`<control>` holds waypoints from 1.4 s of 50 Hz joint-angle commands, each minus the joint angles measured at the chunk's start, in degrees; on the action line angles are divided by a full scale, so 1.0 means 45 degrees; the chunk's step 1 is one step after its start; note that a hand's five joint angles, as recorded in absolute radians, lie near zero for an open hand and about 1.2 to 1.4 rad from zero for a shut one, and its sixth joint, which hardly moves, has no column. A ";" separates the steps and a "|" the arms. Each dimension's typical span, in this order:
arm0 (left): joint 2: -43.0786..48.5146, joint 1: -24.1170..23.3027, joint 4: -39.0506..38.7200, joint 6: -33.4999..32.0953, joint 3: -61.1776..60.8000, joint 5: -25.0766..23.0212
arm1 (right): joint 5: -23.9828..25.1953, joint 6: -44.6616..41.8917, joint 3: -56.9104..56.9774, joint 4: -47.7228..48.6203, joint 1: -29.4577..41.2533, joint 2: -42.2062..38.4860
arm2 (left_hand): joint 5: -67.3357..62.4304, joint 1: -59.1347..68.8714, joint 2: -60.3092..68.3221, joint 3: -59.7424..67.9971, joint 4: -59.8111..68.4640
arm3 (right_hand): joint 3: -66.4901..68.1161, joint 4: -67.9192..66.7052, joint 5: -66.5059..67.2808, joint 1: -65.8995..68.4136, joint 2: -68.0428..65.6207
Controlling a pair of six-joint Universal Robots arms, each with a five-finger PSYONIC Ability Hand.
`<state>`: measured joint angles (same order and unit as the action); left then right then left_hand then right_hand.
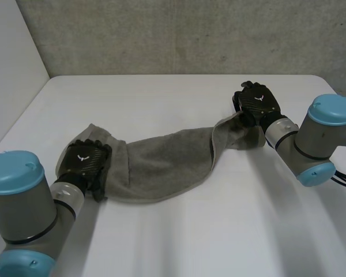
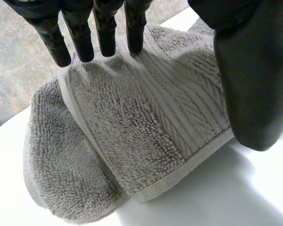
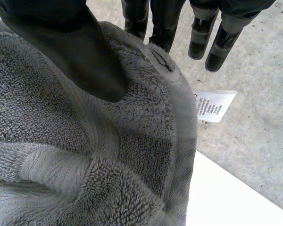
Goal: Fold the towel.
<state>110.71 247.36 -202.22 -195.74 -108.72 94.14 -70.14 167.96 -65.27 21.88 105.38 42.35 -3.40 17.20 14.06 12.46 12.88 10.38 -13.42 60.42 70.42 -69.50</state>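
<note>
A grey concrete wall [image 1: 161, 34] is standing behind a white table [image 1: 219, 231], and a grey towel [image 1: 161, 164] is lying stretched across the table between the two hands. The left hand [image 1: 85, 158] is gripping the towel's left end, its fingers [image 2: 106, 33] and thumb pinching the bunched cloth between them. The right hand [image 1: 258, 104] is holding the right end, thumb pressing the cloth against the fingers behind it. A white label [image 3: 214, 106] is sticking out from the towel's edge beside the right fingers.

care label [image 3: 215, 105] on towel [image 3: 61, 141], print unreadable
</note>
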 commanded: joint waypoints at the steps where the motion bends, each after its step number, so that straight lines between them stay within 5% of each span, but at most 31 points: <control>1: 0.1002 -0.0241 -0.0159 -0.0291 0.0661 0.0077 | 0.0000 0.0001 0.0013 -0.0155 -0.0038 0.0042 | 0.0708 -0.1553 -0.0854 -0.0546 -0.0639 | -0.0084 0.0759 0.0198 0.0199 -0.0404; 27: 0.1316 -0.0652 0.0310 -0.0565 0.0878 0.0077 | 0.0137 0.0001 0.0032 -0.0351 -0.0136 0.0217 | 0.0260 -0.1105 -0.0406 -0.0546 -0.0639 | -0.0084 0.0759 0.0086 0.0087 -0.0292; 33: 0.1766 -0.0652 0.0447 -0.0526 0.1913 0.0487 | 0.0157 0.0001 0.0032 -0.0371 -0.0155 0.0295 | -0.5609 0.4764 0.5463 -0.0546 -0.0639 | -0.0084 0.0759 0.0086 0.0087 -0.0292; 34: 0.1746 -0.0652 0.0427 -0.0449 0.2126 0.0642 | 0.0157 0.0001 0.0013 -0.0390 -0.0155 0.0373 | -0.8681 0.7836 0.8535 -0.0546 -0.0639 | -0.0084 0.0759 0.0086 0.0087 -0.0292; 41: 0.1434 -0.0437 0.0466 -0.0429 0.2577 0.0702 | 0.0293 -0.0019 -0.0222 -0.1132 -0.0507 0.1116 | -1.4431 1.3586 1.4285 -0.0546 -0.0639 | -0.0084 0.0759 0.0198 0.0199 -0.0404; 55: -0.0520 0.0598 0.2165 -0.0429 0.1913 -0.0294 | 0.3418 -0.0644 -0.2585 -0.4687 -0.3202 0.4319 | -1.4800 1.3955 1.4654 -0.0546 -0.0639 | -0.0084 0.0759 0.0572 0.0573 -0.0778; 62: -0.2314 0.0910 0.5243 -0.0389 0.1620 -0.2302 | 0.5525 -0.3507 -0.4787 -0.7844 -0.4548 0.6561 | -1.4800 1.3955 1.4654 -0.0546 -0.0639 | -0.0084 0.0759 0.0609 0.0611 -0.0815; 70: -0.3254 0.1496 0.7614 -0.0370 0.1640 -0.3146 | 0.6055 -0.7278 -0.6099 -1.0094 -0.5602 0.7501 | -1.4800 1.3955 1.4654 -0.0546 -0.0639 | -0.0084 0.0759 0.0795 0.0797 -0.1001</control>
<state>98.52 252.42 -173.95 -197.44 -101.45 82.08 -43.82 146.27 -89.47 -17.57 83.26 73.84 -66.00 75.05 74.08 12.46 12.88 10.38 -13.42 61.50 71.47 -70.65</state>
